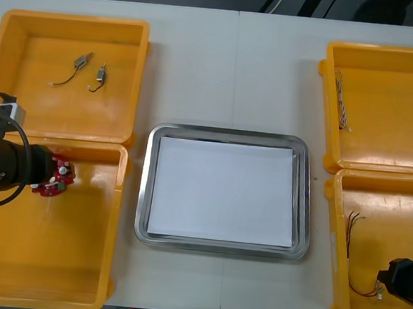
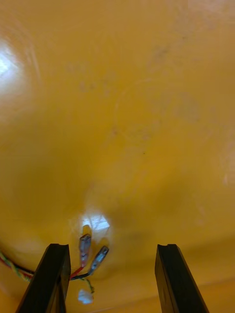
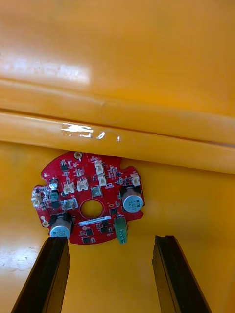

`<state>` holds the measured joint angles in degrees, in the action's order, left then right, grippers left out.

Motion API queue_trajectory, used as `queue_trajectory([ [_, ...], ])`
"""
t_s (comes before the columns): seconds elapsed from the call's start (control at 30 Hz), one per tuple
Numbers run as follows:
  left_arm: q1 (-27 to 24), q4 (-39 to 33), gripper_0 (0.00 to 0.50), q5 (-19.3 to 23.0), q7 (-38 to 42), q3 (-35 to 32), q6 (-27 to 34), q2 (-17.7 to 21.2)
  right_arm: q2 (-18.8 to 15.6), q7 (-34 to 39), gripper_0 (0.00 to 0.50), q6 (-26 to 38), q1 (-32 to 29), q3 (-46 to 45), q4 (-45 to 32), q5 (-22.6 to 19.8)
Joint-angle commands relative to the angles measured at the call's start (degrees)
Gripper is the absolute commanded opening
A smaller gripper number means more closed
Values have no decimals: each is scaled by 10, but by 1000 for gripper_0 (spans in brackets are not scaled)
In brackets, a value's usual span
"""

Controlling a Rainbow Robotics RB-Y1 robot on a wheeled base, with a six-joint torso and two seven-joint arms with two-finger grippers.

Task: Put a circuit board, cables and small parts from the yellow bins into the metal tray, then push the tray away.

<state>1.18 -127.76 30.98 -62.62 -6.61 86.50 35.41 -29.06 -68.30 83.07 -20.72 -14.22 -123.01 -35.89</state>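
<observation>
We hold our left hand (image 3: 111,240), fingers apart, over the round red circuit board (image 3: 88,198) in the near left yellow plastic bin (image 1: 55,257). Our right hand (image 2: 111,247), likewise spread, hovers over the plug ends of the thin red-and-yellow cable (image 2: 14,268) in the near right yellow bin (image 1: 394,226).

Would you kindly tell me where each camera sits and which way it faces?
Front view: above the arms, looking steeply down at the table and metal tray; left arm and right arm at its sides.
Left wrist view: on the left wrist, facing the near-left yellow bin; open left gripper before the circuit board.
Right wrist view: on the right wrist, facing the near-right yellow bin; open right gripper over the cable ends.
Shared: front and left wrist views both show the circuit board.
</observation>
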Motion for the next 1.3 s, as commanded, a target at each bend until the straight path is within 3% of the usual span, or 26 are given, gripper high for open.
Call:
queue_trajectory([
  [0.03,15,-5,500,-46,105,47,-19,-16,15,-8,500,-17,-15,32,-2,44],
  [0.2,15,1,500,-84,122,76,-24,-24,35,-1,500,-17,-16,35,0,55],
  [0.33,15,16,500,-82,126,81,-32,-30,47,0,500,-17,-16,38,0,60],
  [0.57,15,52,500,-93,135,102,-70,-31,50,1,500,-24,-21,49,0,72],
  [1.03,22,57,500,-113,153,129,-71,-31,50,-5,500,-34,-31,60,0,86],
  [1.1,23,57,500,-114,153,129,-71,-31,50,-4,392,-34,-32,60,0,86],
  [1.17,24,57,500,-116,153,129,-71,-31,50,-3,131,-34,-32,60,0,87],
  [1.2,26,57,500,-117,153,129,-72,-31,50,-1,31,-34,-32,60,0,87],
  [1.23,27,57,500,-122,153,131,-74,-31,50,-1,0,-35,-32,60,0,87],
  [1.3,27,57,500,-127,154,134,-75,-31,50,0,0,-40,-32,60,0,87],
])
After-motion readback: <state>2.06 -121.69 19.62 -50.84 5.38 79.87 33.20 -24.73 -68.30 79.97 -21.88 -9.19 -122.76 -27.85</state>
